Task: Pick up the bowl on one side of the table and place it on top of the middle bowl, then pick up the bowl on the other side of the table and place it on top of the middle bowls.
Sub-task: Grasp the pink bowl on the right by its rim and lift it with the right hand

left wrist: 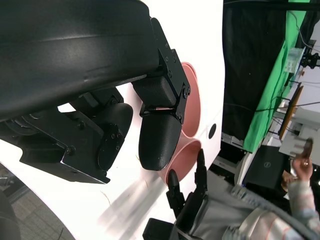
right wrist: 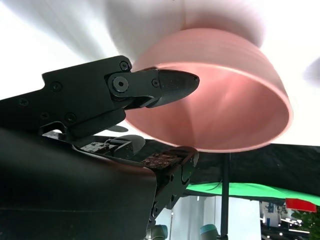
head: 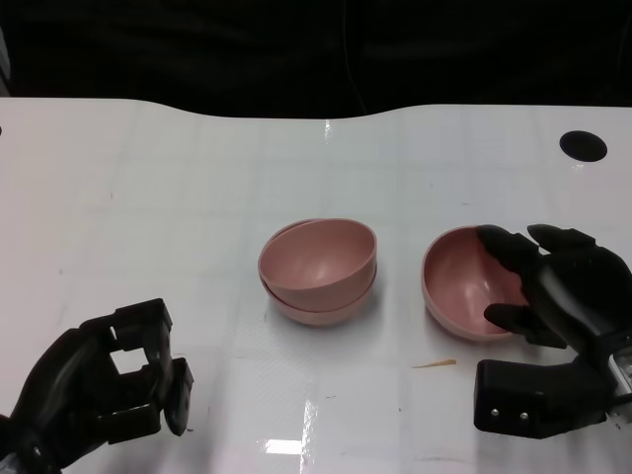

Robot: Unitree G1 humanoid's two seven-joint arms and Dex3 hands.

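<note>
Left robot hand [head: 104,390]: held above the tabletop [head: 158,188], fingers curled in on nothing, well apart from the bowls.
Stack [head: 318,269]: two pink bowls nested at the tabletop's middle, the upper one tilted.
Side bowl [head: 462,278]: just right of the stack, tipped.
Right robot hand [head: 553,286]: open at the side bowl's rim, fingers inside and outside.

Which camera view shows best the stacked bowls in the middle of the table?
The head view: the stacked bowls show whole there, the upper one sitting tilted in the lower. The left wrist view shows only a pink edge of them behind the left hand. The right wrist view shows only the other bowl.
</note>
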